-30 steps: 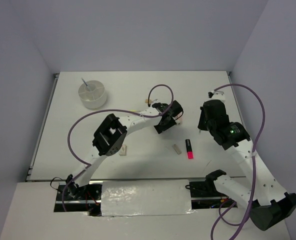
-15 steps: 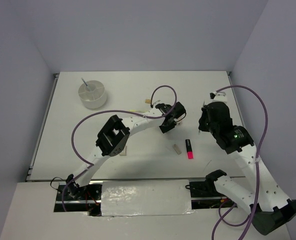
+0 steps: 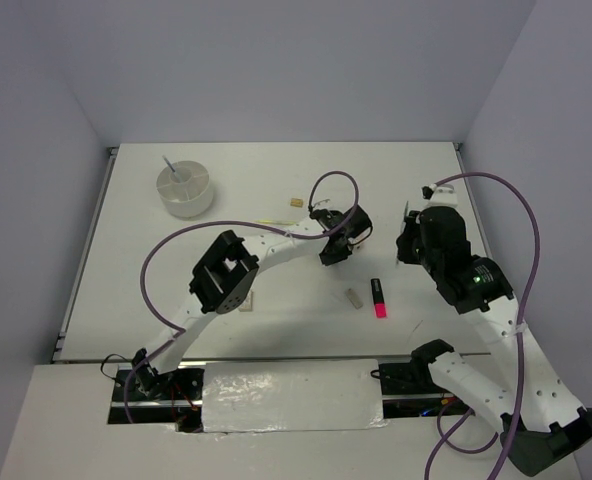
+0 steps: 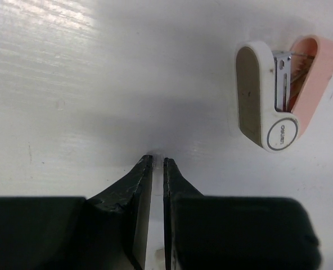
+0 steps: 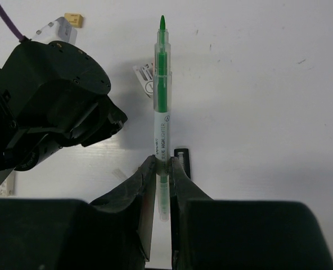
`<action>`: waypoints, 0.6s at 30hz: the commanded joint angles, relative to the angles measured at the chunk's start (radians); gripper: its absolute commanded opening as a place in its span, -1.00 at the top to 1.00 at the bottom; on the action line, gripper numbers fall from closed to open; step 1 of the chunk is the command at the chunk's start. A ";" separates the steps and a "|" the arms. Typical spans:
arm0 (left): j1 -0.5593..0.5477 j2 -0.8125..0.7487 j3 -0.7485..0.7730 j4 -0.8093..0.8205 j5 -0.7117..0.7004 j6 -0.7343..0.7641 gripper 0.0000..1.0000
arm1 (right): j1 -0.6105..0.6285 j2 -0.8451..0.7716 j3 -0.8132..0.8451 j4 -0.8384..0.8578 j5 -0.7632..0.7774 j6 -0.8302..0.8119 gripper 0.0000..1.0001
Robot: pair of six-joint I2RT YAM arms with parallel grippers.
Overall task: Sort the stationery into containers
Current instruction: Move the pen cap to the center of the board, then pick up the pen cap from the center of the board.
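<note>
The right hand [image 5: 163, 163] is pinching a green highlighter [image 5: 162, 101] near its back end. Most of the pen sticks out past the fingers toward 12 o'clock, tip first. The pen looks light and stiff, with a smooth round plastic body. I think it could slide or swing when held so far back. A hold nearer its middle would keep it steadier, and it needs only a soft squeeze.

The left hand [image 4: 155, 162] is down at the worktop [image 3: 256, 170]. Its two fingers are pressed almost together, with just a thin slit between them. I cannot tell if something tiny is caught there. A small white and pink stapler [image 4: 270, 95] lies apart from it at 2 o'clock.

From above, the white cup [image 3: 186, 205] sits far off at 10 o'clock on the worktop, well apart from both hands. A pink highlighter [image 3: 379, 298] lies flat near 5 o'clock of the left hand. It too looks light and smooth, and is best taken across its middle.
</note>
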 commanded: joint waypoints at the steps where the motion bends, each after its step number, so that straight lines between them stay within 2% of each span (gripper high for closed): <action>1: 0.011 0.059 -0.088 -0.063 0.043 0.123 1.00 | -0.007 -0.007 -0.014 0.052 -0.032 -0.013 1.00; 6: 0.032 -0.059 -0.187 0.029 0.002 0.192 1.00 | -0.005 -0.023 -0.017 0.069 -0.075 -0.023 1.00; 12: 0.052 -0.275 -0.257 0.078 -0.053 0.277 1.00 | -0.007 -0.008 -0.040 0.093 -0.155 -0.028 1.00; 18: 0.084 -0.317 -0.280 0.029 -0.082 0.374 1.00 | -0.004 0.031 -0.046 0.097 -0.215 -0.020 1.00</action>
